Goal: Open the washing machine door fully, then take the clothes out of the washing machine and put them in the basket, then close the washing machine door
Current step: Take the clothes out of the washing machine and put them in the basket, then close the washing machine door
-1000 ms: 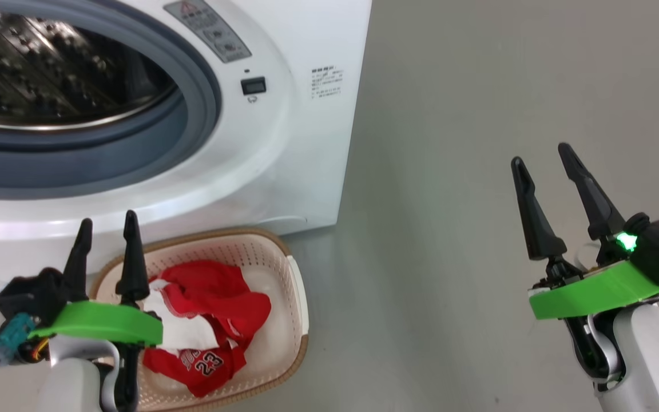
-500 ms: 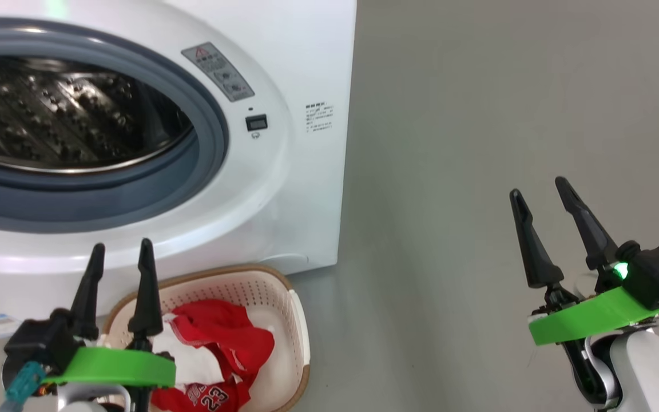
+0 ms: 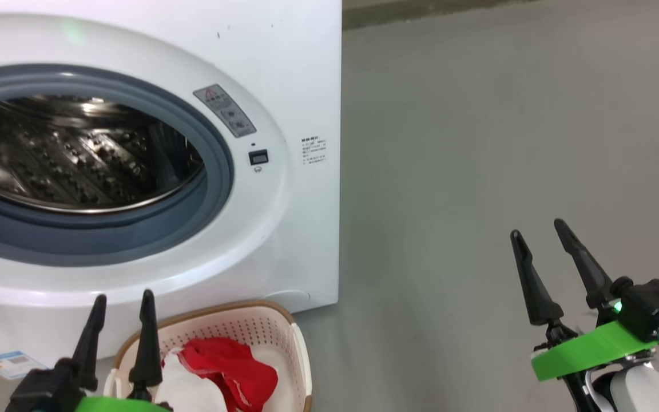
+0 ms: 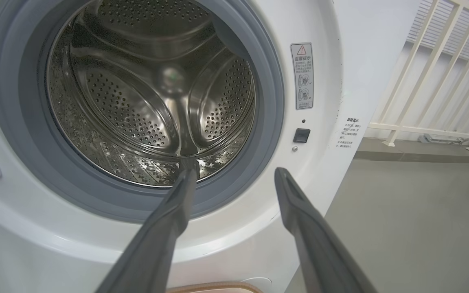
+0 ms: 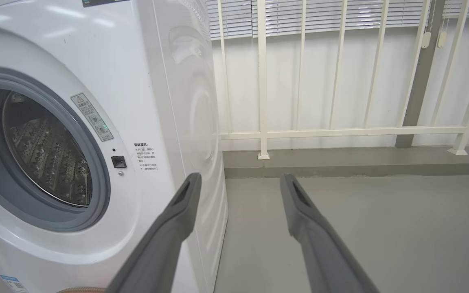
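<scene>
Head view: the clothes [image 3: 232,366] lie in the basket [image 3: 298,355], which stands on the floor [image 3: 478,143] just before the washing machine [image 3: 284,240]. The drum [image 4: 149,101] holds nothing visible. The latch slot [image 3: 258,157] sits right of the opening, so the washing machine door is judged to hang off the left side. The left end effector [image 3: 124,295], released, hovers over the basket and is the nearer. The right end effector [image 3: 536,228], also released, stands well apart over the floor.
</scene>
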You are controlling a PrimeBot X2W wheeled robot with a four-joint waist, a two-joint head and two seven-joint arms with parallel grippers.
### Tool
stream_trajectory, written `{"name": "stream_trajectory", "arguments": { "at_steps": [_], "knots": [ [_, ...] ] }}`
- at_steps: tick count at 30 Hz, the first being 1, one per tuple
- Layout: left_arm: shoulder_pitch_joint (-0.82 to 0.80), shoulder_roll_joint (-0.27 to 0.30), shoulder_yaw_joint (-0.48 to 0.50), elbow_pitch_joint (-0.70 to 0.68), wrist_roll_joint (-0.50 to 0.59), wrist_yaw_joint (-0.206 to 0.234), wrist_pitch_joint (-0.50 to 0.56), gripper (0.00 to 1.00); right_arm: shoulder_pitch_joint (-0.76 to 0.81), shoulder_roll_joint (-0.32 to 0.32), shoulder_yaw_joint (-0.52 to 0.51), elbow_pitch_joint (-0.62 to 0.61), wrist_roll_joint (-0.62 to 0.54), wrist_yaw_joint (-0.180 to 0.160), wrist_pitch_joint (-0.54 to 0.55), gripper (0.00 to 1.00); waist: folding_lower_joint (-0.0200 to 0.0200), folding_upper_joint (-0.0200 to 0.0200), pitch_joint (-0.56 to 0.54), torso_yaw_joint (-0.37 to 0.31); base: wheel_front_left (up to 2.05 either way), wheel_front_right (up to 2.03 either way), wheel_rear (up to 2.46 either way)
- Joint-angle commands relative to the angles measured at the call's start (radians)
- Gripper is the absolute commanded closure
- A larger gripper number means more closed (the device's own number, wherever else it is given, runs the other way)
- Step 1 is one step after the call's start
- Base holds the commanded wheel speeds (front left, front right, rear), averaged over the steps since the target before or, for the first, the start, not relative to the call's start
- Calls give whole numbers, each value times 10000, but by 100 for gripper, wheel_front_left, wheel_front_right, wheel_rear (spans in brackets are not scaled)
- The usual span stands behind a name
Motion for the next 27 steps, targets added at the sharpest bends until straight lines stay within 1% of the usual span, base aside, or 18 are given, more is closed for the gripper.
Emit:
{"name": "stream_trajectory", "arguments": {
  "at_steps": [1, 12, 23, 27],
  "knots": [
    [104, 166, 384, -283, 131, 53, -122, 0, 68, -81, 143, -209, -106, 65, -63, 0, 0, 0, -355, -6, 0, 0, 0],
    [532, 166, 544, -176, 219, 83, -122, 0, 348, -129, 125, -257, -134, 65, -63, 0, 0, 0, -650, 15, 0, 0, 0],
    [555, 169, 591, -121, 294, 75, -122, 0, 408, -106, 42, -252, -99, 65, -63, 0, 0, 0, -699, 22, 0, 0, 0],
    [555, 169, 625, -78, 330, 137, -122, 0, 423, -110, 54, -235, -89, 65, -63, 0, 0, 0, -732, 10, -33, 33, 0]
  ]
}}
